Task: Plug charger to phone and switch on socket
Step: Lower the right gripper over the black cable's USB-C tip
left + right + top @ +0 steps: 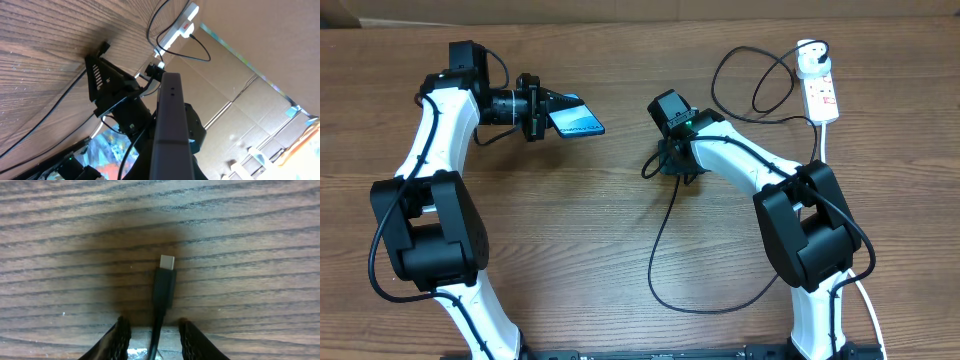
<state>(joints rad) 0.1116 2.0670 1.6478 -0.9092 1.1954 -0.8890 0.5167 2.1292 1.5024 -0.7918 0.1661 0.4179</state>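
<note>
Phone [170,125] edge-on, slim grey frame

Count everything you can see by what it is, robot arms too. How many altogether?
Phone: 1
Charger cable: 1
Power strip: 1
Robot arms: 2, the left arm and the right arm
Total: 5

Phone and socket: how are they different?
The phone has a blue screen; the socket is white with red switches. The phone is held off the table by the left gripper; the socket lies on it. The socket looks longer. Both are flat rectangles.
</note>
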